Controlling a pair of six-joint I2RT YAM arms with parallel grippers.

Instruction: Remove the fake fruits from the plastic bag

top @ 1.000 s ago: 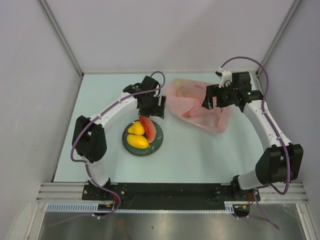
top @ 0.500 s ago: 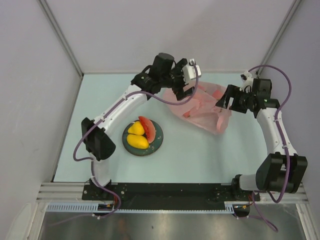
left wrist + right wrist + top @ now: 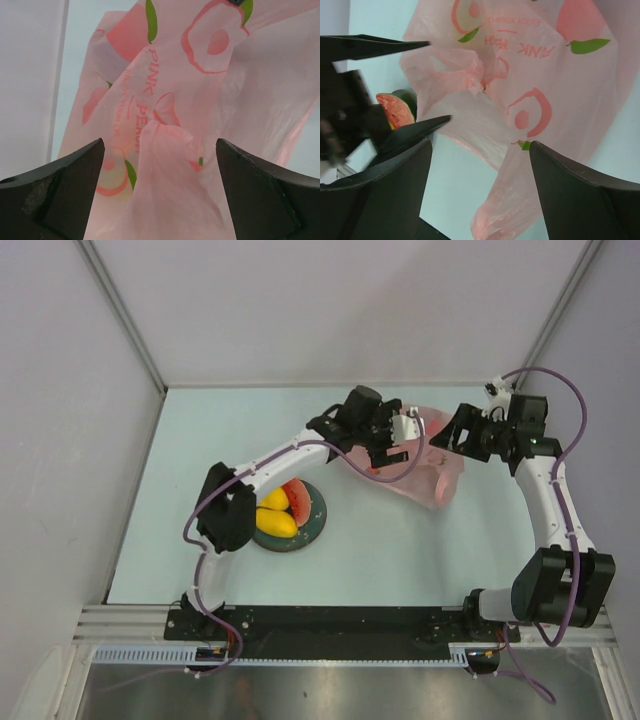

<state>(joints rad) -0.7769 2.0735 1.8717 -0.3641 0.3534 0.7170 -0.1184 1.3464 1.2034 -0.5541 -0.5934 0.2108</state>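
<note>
Two grippers hang over the plastic bag, both with nothing held. The left gripper has its jaws spread wide, and its wrist view shows the bag's crumpled pink film with its printed lettering and fruit drawings just beyond the fingertips, a raised fold of film roughly in line with the gap. The right gripper also has its jaws apart. It points at the bag from the other side, and the left gripper's dark fingers show at the left of its view.

From above, the two grippers face each other across the bag's far end, the left arm stretched in a long reach across the table. The bag lies flat and rumpled near the table's far right corner. What it contains cannot be made out through the film.

Nearer the front edge and left of the bag sits a dark round plate, partly hidden under the left arm's elbow. On it lie a watermelon slice and two yellow mango shapes, touching one another.
</note>
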